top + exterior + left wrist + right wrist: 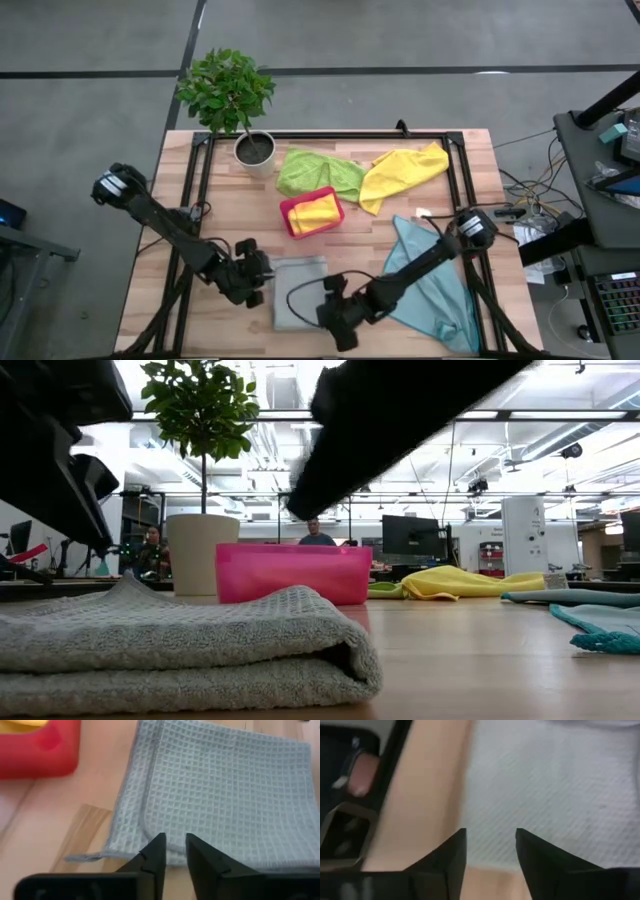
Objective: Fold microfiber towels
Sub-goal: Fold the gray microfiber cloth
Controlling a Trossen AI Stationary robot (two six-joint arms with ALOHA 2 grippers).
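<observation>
A pale grey towel (300,292) lies folded flat near the table's front edge, its rounded fold (345,650) showing in the low view. My left gripper (173,847) hovers just off its left edge, fingers a little apart with nothing between them. My right gripper (490,845) stands open over the towel's right front corner, also with nothing in it. A teal-blue towel (432,280) lies spread out at the right. A lime green towel (315,170) and a yellow towel (405,170) lie crumpled at the back. Another yellow towel (316,213) sits in a pink tray (288,208).
A potted plant (253,148) stands at the back left of the table. A black frame (330,135) runs along the table's back and sides. Bare wood (240,215) shows between the tray and my left arm.
</observation>
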